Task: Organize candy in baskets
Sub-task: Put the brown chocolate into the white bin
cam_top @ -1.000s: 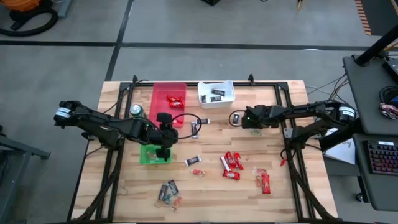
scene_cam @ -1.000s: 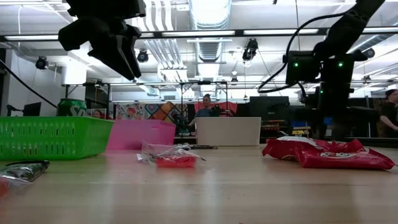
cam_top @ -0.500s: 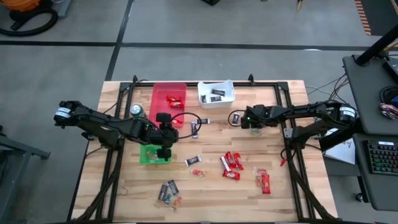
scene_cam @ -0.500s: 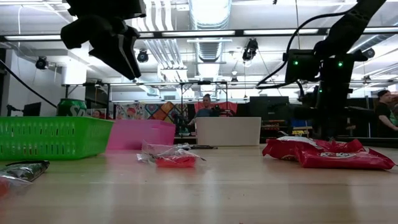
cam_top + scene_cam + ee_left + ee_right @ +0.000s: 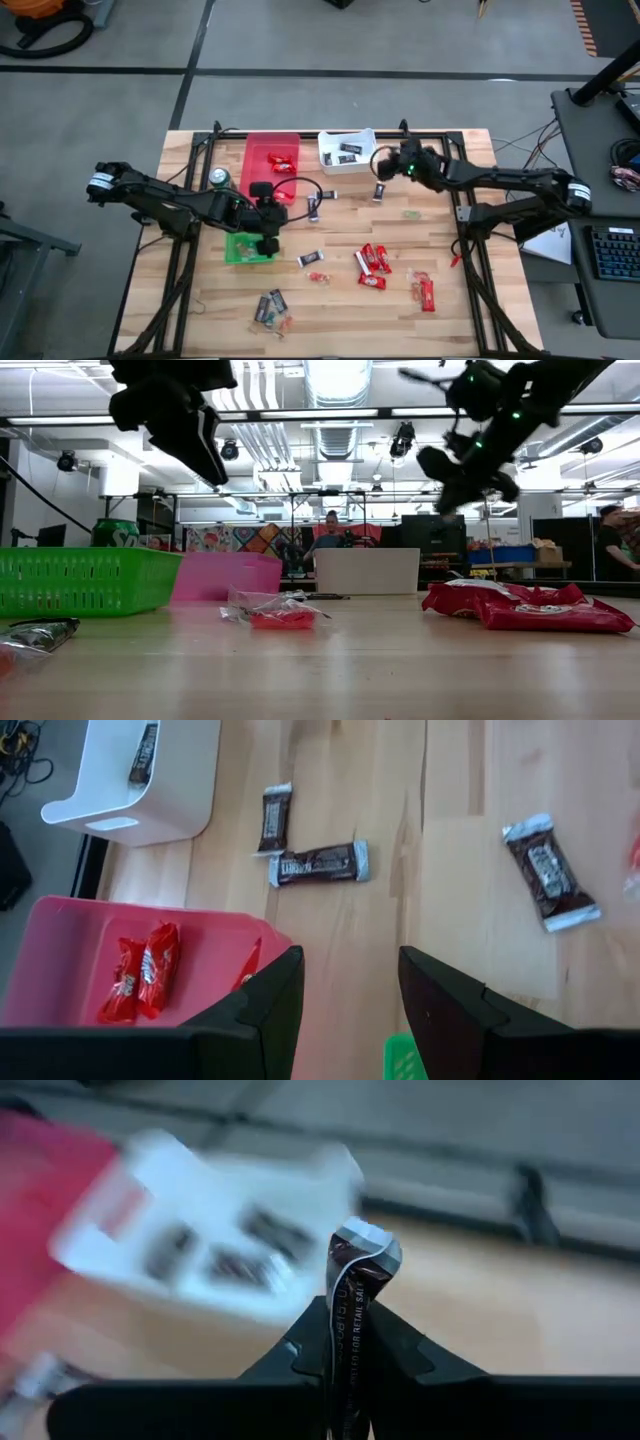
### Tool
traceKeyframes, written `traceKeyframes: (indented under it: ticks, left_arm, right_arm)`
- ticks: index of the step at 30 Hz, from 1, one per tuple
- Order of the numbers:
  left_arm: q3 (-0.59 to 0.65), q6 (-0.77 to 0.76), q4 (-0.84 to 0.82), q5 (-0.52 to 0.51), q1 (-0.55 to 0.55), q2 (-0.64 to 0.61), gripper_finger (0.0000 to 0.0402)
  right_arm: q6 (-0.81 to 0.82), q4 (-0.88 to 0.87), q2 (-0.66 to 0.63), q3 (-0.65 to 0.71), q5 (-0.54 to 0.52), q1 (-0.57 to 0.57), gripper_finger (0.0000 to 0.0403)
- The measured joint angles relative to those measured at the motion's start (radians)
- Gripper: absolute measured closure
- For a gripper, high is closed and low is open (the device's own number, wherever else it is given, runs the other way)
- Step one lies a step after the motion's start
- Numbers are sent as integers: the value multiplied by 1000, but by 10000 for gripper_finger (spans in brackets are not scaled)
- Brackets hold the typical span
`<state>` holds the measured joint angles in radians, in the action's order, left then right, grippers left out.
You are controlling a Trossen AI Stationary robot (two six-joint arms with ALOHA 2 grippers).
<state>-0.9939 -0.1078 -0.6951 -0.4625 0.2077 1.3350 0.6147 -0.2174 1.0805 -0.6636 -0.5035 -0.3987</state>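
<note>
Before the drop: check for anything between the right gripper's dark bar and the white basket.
Nothing visible blocks it. The right gripper is shut on a dark mini bar, lifted above the table beside the white basket; the basket's top is open.

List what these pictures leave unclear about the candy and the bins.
- Dark mini bar in the right gripper: lower end hidden between its fingers, label unreadable.
- White bin: blurred in the right wrist view, pieces uncountable.
- Green basket: partly covered by the left gripper in the high view.
</note>
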Motion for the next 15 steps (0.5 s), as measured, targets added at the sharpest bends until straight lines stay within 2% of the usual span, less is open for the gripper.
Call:
traceKeyframes:
  ticks: [4, 8, 12, 15]
  left_arm:
    - [0, -18, 22, 0, 0, 0, 254]
    - [0, -57, 35, 0, 0, 0, 254]
    - [0, -93, 72, 0, 0, 0, 254]
    - [0, -105, 101, 0, 0, 2, 254]
  right_arm:
    - [-249, 298, 38, -2, 3, -8, 373]
    - [-441, 513, 130, 0, 5, -10, 373]
    - [-529, 691, 250, 0, 2, -22, 373]
    - [-509, 788, 344, 1, 5, -34, 366]
